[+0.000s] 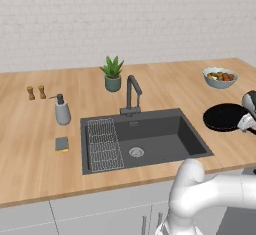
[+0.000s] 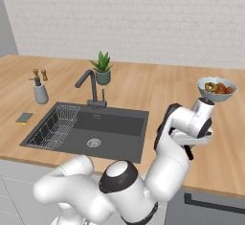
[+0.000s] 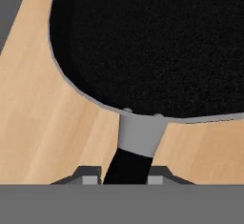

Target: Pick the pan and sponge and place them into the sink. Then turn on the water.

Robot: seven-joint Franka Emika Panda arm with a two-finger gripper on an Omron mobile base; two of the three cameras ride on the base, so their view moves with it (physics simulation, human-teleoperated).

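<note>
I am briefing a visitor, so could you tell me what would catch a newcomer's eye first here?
Probably the black pan on the counter to the right of the sink, with the tool low over it, fingers on either side of its handle. Next, the small sponge lying left of the sink, below the soap dispenser.

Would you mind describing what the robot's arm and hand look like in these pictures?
The arm is built of smooth, rounded glossy white segments, thick and tube-like, with dark grey to black bands and caps at the joints. No cables or markings are visible on it. The hand ends in two small dark grey fingertips with lighter grey square pads, seen in the hand view.
</note>
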